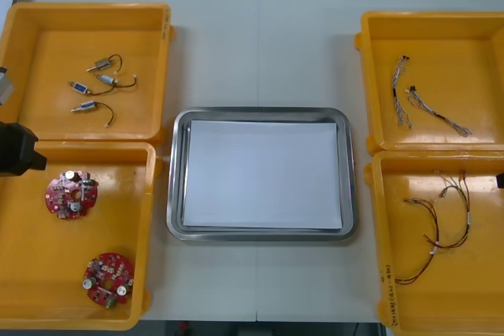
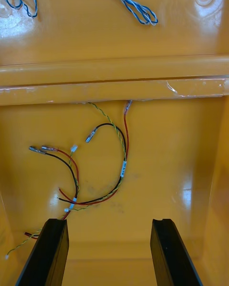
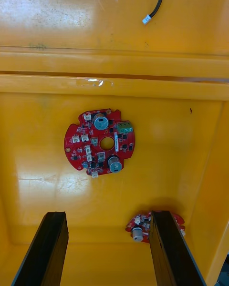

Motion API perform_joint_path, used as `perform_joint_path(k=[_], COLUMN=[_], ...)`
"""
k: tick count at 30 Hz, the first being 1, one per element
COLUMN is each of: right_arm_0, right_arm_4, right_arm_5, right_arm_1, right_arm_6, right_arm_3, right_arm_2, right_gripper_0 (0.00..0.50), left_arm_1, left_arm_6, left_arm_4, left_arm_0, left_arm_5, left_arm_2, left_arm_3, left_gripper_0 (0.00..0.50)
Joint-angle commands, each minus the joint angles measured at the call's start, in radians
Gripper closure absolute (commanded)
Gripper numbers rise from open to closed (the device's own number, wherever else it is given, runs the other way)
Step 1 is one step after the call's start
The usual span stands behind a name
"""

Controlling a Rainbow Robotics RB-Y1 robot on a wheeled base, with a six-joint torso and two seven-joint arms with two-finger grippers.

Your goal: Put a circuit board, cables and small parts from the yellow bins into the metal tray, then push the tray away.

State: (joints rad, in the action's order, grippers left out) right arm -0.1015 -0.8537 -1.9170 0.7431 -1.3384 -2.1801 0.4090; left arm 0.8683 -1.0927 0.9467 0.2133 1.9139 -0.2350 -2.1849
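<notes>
Light table (image 1: 260, 37), metal tray (image 1: 260, 112) centred. Left of tray: left gripper (image 3: 109, 248) spread above yellow bin (image 3: 191, 148), circuit board (image 3: 100, 140) just ahead. Right of tray: right gripper (image 2: 109, 250) spread, red and yellow cables (image 2: 95, 171) just ahead

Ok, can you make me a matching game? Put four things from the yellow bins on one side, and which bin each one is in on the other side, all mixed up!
Things:
1. red circuit boards
2. small metal parts
3. blue and white cables
4. red and yellow cables

Places (sides are the robot's own):
A. right near bin
B. left far bin
C. right far bin
D. left near bin

Pairs: 1-D, 2-B, 3-C, 4-A.
</notes>
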Motion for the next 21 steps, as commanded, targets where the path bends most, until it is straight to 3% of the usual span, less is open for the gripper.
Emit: perform_joint_path(k=[1, 21], right_arm_0=[0.014, 0.014], right_arm_4=[-0.007, -0.007], right_arm_5=[-0.003, -0.003], right_arm_1=[0.039, 0.039], right_arm_6=[0.013, 0.013], right_arm_3=[-0.03, -0.03], right_arm_2=[-0.009, -0.009], right_gripper_0=[0.0, 0.0], left_arm_1=[0.043, 0.043], left_arm_6=[-0.084, -0.084], left_arm_4=[0.0, 0.0], left_arm_0=[-0.012, -0.012], left_arm_5=[0.006, 0.006], left_arm_2=[-0.029, -0.029], left_arm_3=[-0.024, -0.024], left_gripper_0=[0.0, 0.0])
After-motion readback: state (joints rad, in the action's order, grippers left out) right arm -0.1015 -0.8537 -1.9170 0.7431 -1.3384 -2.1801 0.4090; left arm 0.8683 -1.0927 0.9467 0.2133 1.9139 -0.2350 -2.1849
